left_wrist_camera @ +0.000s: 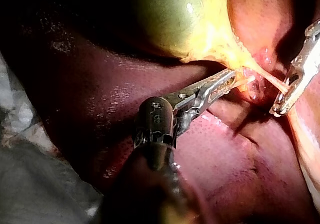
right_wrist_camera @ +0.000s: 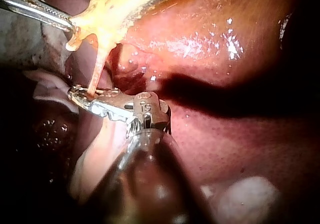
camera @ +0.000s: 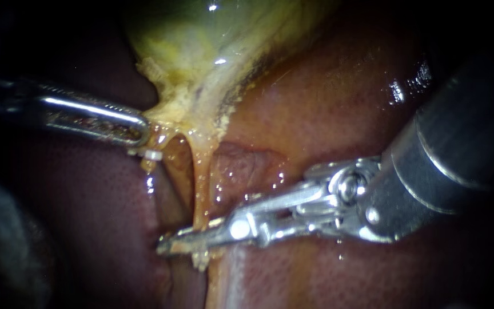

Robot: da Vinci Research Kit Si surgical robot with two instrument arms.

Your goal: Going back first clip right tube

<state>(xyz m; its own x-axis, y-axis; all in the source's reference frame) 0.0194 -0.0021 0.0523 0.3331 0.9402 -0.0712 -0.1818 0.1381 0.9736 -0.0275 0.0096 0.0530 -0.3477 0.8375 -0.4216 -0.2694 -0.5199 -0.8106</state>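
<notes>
While L instrument (camera: 139,130) is clamping the gallbladder's (camera: 201,51) lower edge, prob. keeping it taut, R instrument (camera: 172,243) is gripping the right tube (camera: 201,189) w/ jaws pinched, just below the gallbladder, where a clip belongs.

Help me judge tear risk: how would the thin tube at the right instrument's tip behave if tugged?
The tube looks thin and strung taut from the gallbladder, so it probably stretches little and may tear. Its wet sheen suggests it is slippery. It likely goes limp if the left instrument, jaws shut on the gallbladder, lets go.
</notes>
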